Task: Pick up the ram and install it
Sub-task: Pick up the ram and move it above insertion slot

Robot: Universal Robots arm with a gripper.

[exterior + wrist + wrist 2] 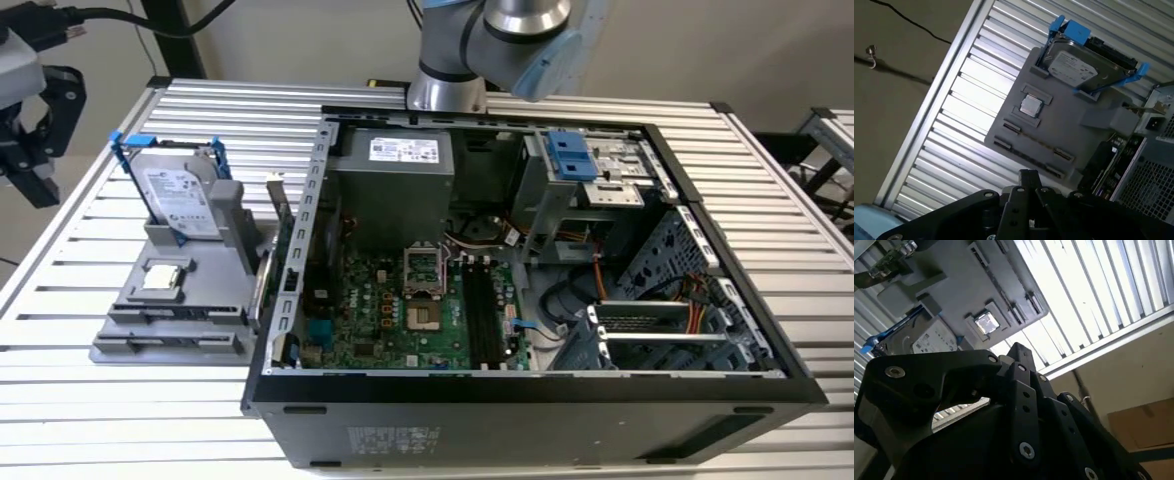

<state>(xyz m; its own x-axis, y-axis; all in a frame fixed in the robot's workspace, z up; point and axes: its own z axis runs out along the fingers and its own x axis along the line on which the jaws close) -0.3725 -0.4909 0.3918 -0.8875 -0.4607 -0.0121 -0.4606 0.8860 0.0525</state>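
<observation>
Two ram [278,212] sticks stand near one drive [178,190].

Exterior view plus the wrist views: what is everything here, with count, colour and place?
table: one, silver slats, under everything.
computer case: one, black, open, middle of the table.
motherboard: one, green, on the case floor.
power supply: one, grey, at the case's far end.
holder: one, grey, beside the case on the exterior view's left.
hard drive: one, silver in a blue frame, upright in the holder.
processor chip: one, silver, flat on the holder.
ram: two, dark, in the holder's slots.
robot arm: one, silver and blue, behind the case.
gripper: one, black, at the exterior view's left edge, apart from the ram.
</observation>
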